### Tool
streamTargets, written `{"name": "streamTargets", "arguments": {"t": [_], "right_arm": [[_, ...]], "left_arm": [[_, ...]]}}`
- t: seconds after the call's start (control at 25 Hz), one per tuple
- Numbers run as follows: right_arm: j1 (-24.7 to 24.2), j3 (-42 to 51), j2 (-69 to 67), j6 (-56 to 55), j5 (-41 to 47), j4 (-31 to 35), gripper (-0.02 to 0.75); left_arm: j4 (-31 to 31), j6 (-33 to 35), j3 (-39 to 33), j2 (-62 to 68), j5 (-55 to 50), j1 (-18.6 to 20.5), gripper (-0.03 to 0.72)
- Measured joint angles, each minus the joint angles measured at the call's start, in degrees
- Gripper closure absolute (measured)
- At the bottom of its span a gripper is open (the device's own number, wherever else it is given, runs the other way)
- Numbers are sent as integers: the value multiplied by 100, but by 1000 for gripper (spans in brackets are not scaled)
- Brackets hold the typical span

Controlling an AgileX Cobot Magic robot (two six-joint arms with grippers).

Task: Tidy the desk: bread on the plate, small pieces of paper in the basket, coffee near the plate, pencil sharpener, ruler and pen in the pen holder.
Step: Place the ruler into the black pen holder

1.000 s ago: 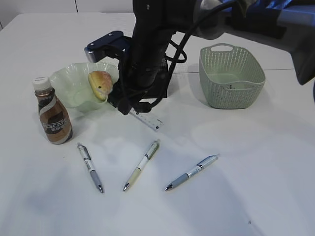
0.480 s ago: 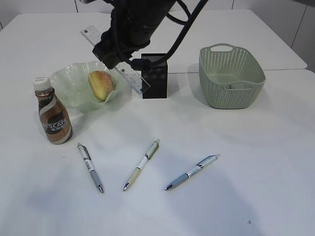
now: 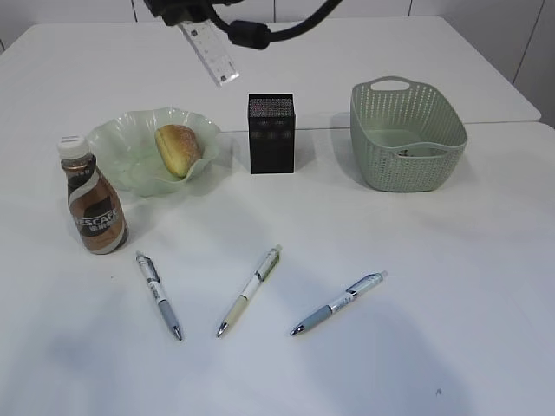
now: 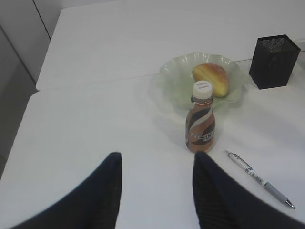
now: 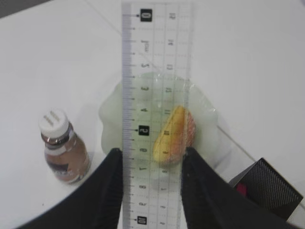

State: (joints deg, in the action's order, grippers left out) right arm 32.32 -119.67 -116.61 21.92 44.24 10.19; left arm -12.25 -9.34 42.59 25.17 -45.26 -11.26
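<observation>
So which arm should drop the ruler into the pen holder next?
The right arm. Its gripper is already shut on the ruler, lifted above the table near the pen holder. The left gripper is open and empty, back by the coffee bottle.

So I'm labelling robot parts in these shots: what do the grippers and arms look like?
The left gripper has two broad, matte black fingers with rounded tips and no markings. The right gripper has the same plain black fingers. In the exterior view only dark arm hardware, a thick black cable and the held ruler show at the top edge.

White tables (image 3: 486,260), pale wall panels
</observation>
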Motion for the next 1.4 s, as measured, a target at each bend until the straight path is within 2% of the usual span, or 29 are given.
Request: {"name": "streamTargets", "arguments": {"t": [0.28,0.52,0.64,0.68,0.72,0.88,1.4], "right_arm": [[-61,70,108,-129,-1104,0,436],[-248,843,132,-165,-1967,0,436],[-388,1715,294,-169,-3178,13,436],[-399,1799,312,-169,-3310,25,436],[-451,2140,373,-169,-3915,106,436],[-529,2700,423,-169,-4888,276,436],[-835,2823,-358,-148,-6795,367,437]], "left_arm": [[-168,0,0,0,164,0,348],[-302,0,0,0,346,0,348],[-337,0,0,12,432,0,348],[-337,0,0,45,430,0,348],[-340,0,0,92,435,0,348],[-351,0,0,305,510,0,348],[-164,0,0,575,1229,0,348]]}}
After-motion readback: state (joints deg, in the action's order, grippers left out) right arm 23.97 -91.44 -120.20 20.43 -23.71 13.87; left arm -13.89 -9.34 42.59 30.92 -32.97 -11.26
